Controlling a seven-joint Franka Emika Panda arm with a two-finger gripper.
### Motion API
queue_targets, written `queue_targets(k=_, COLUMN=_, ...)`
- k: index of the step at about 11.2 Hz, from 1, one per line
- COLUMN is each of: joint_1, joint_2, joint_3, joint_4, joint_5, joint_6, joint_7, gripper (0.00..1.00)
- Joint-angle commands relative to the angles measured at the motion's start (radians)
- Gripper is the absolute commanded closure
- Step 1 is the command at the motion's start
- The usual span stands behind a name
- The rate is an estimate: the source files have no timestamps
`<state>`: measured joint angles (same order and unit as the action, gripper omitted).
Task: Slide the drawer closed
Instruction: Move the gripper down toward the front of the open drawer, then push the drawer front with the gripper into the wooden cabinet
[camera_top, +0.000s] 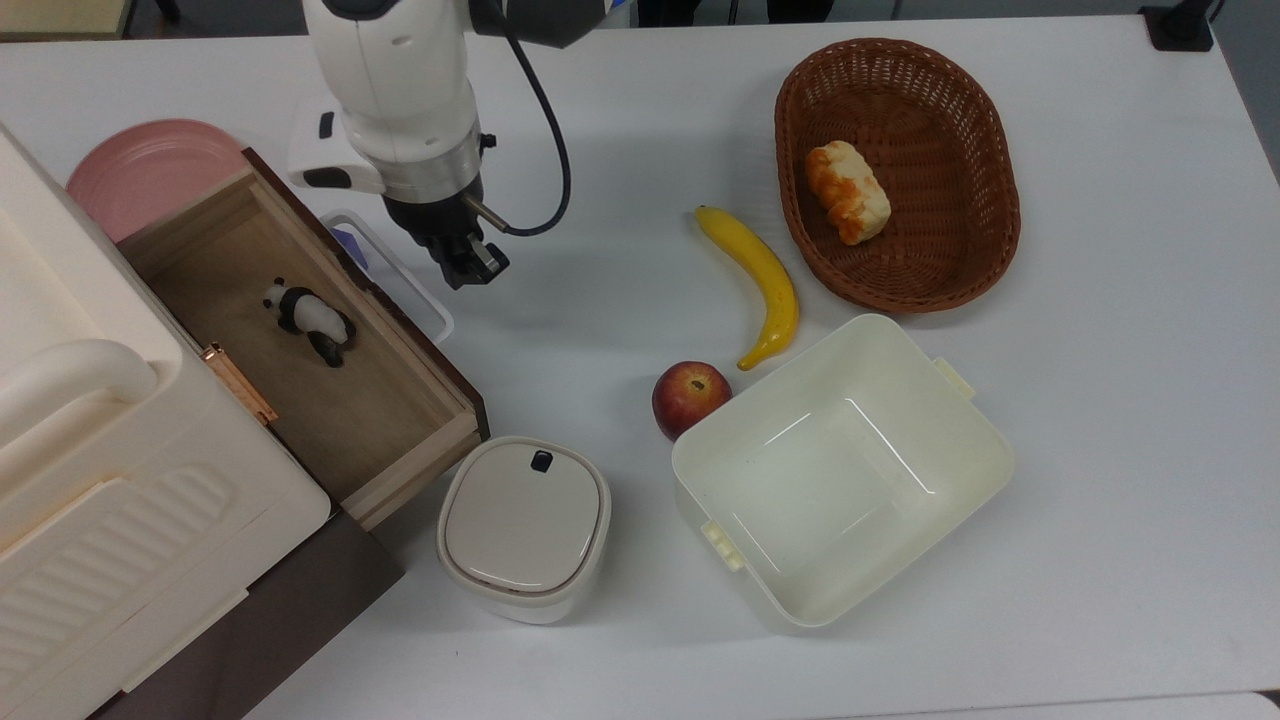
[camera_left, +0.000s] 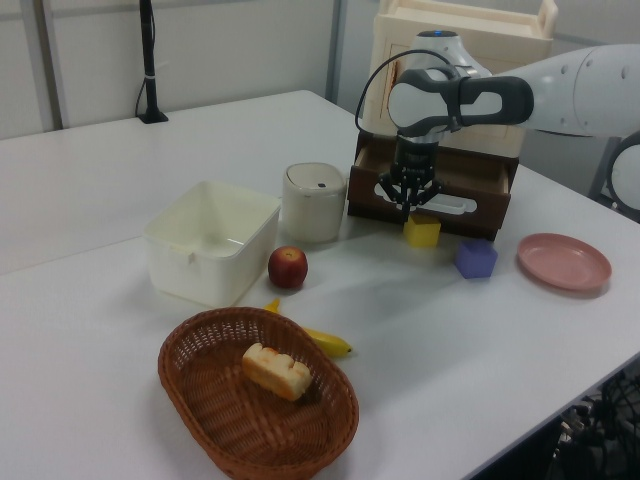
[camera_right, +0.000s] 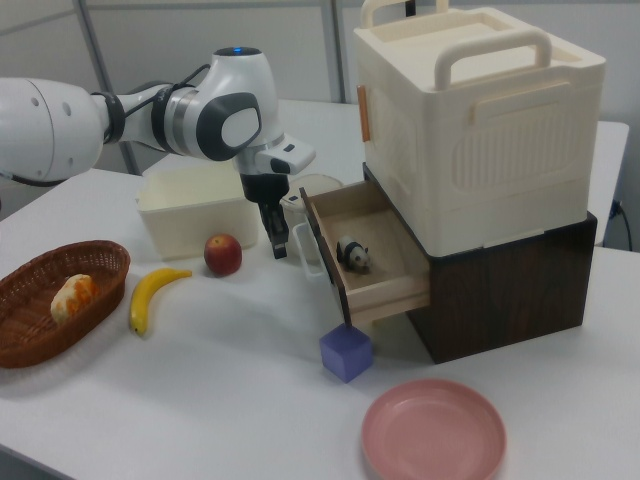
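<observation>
Just in front of the open drawer (camera_top: 300, 330), near its white loop handle (camera_top: 400, 275), the tool (camera_top: 470, 268) hangs with fingers nearly together, holding nothing.

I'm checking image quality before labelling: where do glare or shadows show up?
Top view: bright streaks of glare inside the cream tub, soft shadow beside it. Right view: the open drawer is evenly lit. Left view: faint shadow under the basket.

The white arm reached over the desk, wrist turned straight down, its gripper (camera_top: 470, 268) (camera_left: 409, 210) (camera_right: 277, 247) low above the surface, black fingers drawn together.
</observation>
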<state>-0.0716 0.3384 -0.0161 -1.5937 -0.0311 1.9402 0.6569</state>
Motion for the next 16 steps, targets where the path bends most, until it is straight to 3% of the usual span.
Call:
queue_targets(k=1, joint_1=-0.002, joint_2=0.005, joint_3=-0.015, joint_4=0.031, joint_5=-0.012, joint_6=0.016, joint_7=0.023, gripper=1.00)
queue_targets(k=6, joint_1=-0.007, joint_2=0.011, joint_3=-0.018, joint_4=0.038, joint_5=-0.013, joint_6=0.062, joint_7=0.024, gripper=1.00)
queue_targets(k=16, joint_1=-0.010, joint_2=0.063, joint_3=-0.071, joint_4=0.087, joint_5=-0.015, joint_6=0.098, joint_7=0.013, gripper=1.00)
